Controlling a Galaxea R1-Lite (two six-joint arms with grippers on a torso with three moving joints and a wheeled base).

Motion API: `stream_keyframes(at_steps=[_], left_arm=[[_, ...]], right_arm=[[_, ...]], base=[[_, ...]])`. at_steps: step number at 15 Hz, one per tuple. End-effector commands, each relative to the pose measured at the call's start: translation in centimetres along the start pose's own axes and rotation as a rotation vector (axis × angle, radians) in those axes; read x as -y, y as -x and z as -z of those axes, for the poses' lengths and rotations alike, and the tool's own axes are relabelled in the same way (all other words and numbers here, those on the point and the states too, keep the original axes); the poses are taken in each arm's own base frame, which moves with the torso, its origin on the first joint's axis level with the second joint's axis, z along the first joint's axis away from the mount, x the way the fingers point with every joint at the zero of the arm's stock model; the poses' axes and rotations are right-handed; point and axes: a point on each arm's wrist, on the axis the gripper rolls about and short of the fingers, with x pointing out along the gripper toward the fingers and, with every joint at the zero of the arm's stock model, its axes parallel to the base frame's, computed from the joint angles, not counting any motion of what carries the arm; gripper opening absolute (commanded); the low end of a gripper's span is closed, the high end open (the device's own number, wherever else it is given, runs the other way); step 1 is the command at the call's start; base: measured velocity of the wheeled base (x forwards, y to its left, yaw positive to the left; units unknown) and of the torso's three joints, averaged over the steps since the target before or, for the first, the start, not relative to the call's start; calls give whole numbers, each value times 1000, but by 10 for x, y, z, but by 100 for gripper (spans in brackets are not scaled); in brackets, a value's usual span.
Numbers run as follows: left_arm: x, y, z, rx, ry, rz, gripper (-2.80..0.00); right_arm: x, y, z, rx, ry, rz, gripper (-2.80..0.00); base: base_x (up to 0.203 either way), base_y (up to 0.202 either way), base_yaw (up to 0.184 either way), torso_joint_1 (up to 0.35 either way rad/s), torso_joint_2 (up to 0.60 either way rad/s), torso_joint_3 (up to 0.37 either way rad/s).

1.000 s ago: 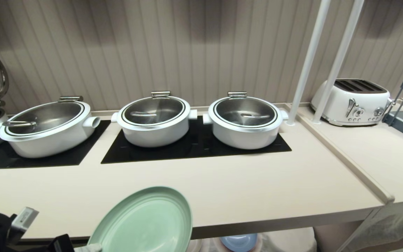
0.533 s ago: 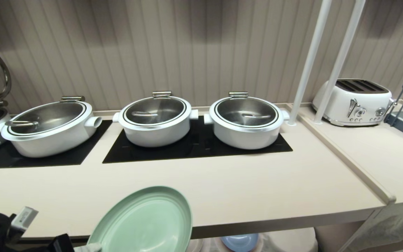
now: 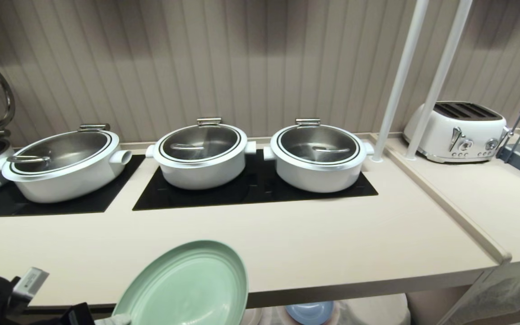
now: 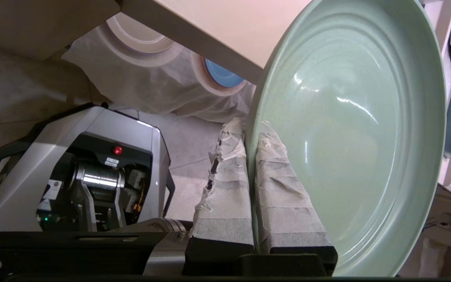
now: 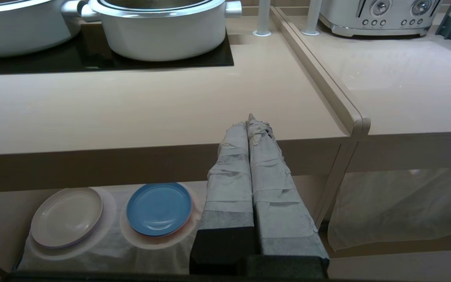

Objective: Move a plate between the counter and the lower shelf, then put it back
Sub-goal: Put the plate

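Head view
Plate [image 3: 188,284]: mint green, tilted, held up in front of the counter's front edge, its upper rim overlapping the counter top in this view.
Left gripper [image 3: 114,319]: at the bottom edge, at the plate's lower rim; its fingers mostly cut off.
Counter [image 3: 314,243]: beige slab with black cooktop panels; three lidded white pots [image 3: 316,155] stand on them, a fourth with its lid raised at far left.
Toaster [image 3: 456,131]: white, on the adjoining slab to the right, behind two white poles.
Blue plate [image 3: 309,311]: below the counter edge, partly seen.

Left wrist view
Left gripper [image 4: 251,129]: cloth-wrapped fingers [image 4: 225,188] clamped on the plate's [image 4: 350,129] rim, one on each face.
Shelf [image 4: 163,98]: under the counter, white cloth over round mounds; a blue plate [image 4: 219,74] and a cream plate [image 4: 139,35] lie there.

Right wrist view
Right gripper [image 5: 251,121]: wrapped fingers pressed together, holding nothing, in front of the counter [image 5: 131,109] edge.
Shelf [image 5: 2,219]: blue plate [image 5: 159,208] and cream plate [image 5: 67,216] side by side on the cloth [image 5: 116,250].
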Motion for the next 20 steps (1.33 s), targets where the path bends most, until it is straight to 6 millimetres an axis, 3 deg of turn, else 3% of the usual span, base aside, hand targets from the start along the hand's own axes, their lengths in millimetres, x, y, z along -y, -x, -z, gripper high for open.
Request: stream_keyframes(at_steps=[1,9,20], left_arm=[[-1,0,0,0,6,1,-280],[0,1,0,4,6,7,-280],[5,-2,-8,34,16,-15,-280]], right_arm=[[0,0,0,0,0,0,-280],[0,0,0,0,0,0,-280],[0,0,0,0,0,0,-280]], base=[[0,0,0,0,0,0],[-139,0,-1,-2,0,2],[0,0,0,0,0,0]])
